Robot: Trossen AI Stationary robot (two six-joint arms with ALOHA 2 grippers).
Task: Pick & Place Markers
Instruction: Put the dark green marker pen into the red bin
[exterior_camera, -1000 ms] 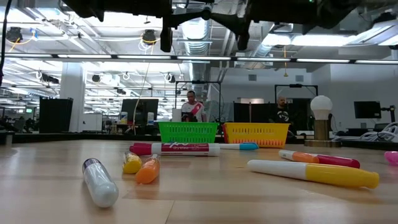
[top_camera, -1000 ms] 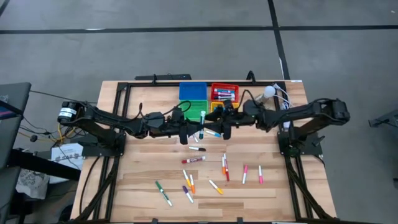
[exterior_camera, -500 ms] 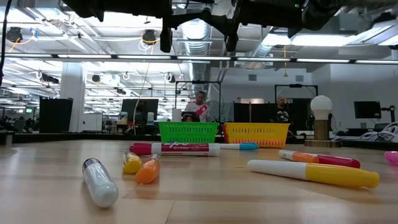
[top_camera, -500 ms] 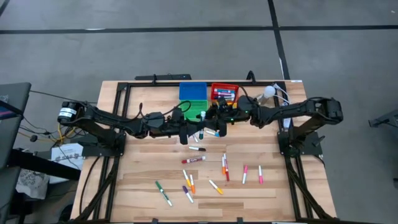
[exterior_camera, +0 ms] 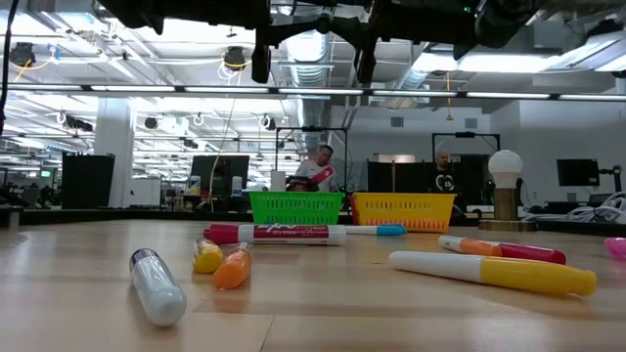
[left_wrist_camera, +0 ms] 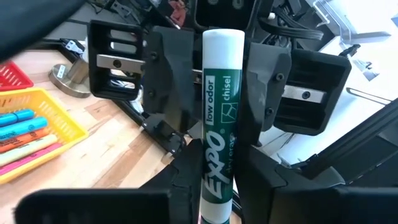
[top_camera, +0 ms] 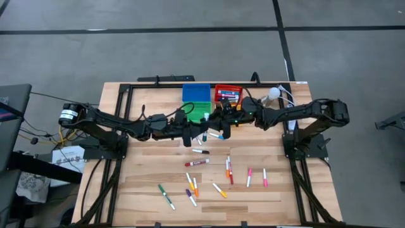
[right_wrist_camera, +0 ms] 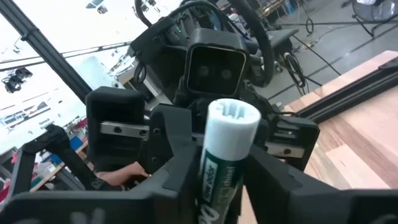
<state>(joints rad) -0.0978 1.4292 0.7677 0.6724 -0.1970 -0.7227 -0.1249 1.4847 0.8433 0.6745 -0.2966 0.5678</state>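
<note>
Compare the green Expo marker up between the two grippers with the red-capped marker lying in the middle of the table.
The green marker is up off the table, gripped by the left gripper and the right gripper at once. The red-capped marker lies flat on the table, untouched. The green marker's print is green, and the red-capped marker's is red. Both have white barrels.

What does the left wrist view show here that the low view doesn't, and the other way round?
Left wrist only: a green Expo marker between both grippers' fingers, plus the yellow bin's contents.
Low only: loose markers lying on the table, such as the yellow-capped marker, and the green bin.
Both: the yellow bin and the wooden table.
</note>
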